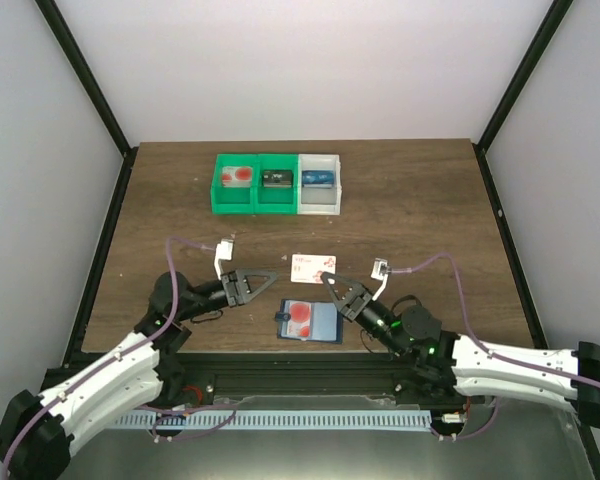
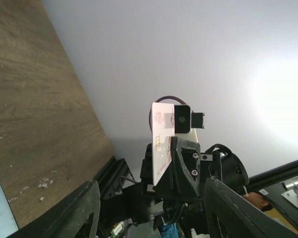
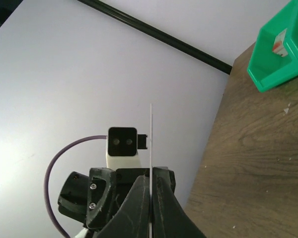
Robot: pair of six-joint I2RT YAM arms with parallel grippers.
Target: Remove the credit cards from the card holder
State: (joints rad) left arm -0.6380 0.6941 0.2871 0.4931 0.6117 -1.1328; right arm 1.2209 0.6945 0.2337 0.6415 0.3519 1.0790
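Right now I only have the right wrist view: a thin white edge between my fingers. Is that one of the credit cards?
Observer: Yes. From the top view, the right gripper is shut on a whitish credit card with red marks, held clear of the holder.
Operator: So is the holder empty?
Observer: No. The card holder lies open on the table, and a second card with a large red circle sits on its left half. I can't tell whether it is tucked into a pocket.
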